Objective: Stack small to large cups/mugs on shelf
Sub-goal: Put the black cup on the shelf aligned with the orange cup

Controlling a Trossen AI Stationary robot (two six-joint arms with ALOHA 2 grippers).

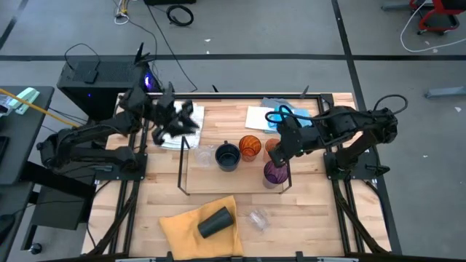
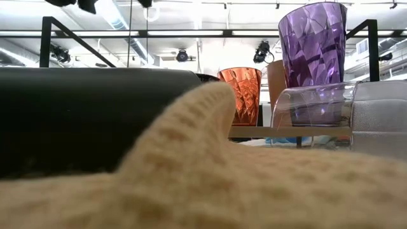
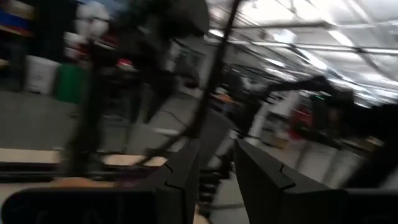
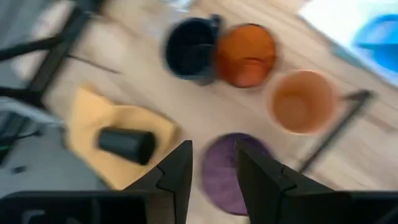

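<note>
On the shelf [image 1: 191, 178], a light board in a black wire frame, stand a dark navy mug [image 1: 228, 156], a clear glass [image 1: 204, 154], two orange cups [image 1: 250, 147] [image 4: 301, 101] and a purple cup [image 1: 275, 173]. A black cup [image 1: 215, 222] lies on its side on a yellow cloth [image 1: 182, 225]. Beside it a clear glass [image 1: 257, 218] lies on the table. A bright blue mug [image 1: 280, 116] rests on a light blue cloth at the far edge. My right gripper [image 4: 213, 146] hovers open above the purple cup [image 4: 233, 171]. My left gripper [image 3: 216, 146] is open in the air over the far left of the table [image 1: 178, 124].
A white cloth [image 1: 191, 116] lies under the left gripper at the far left. The shelf's upright wire ends [image 1: 180, 164] rise on both sides of the board. In the low view the black cup [image 2: 63, 114] and yellow cloth [image 2: 222, 178] fill the foreground.
</note>
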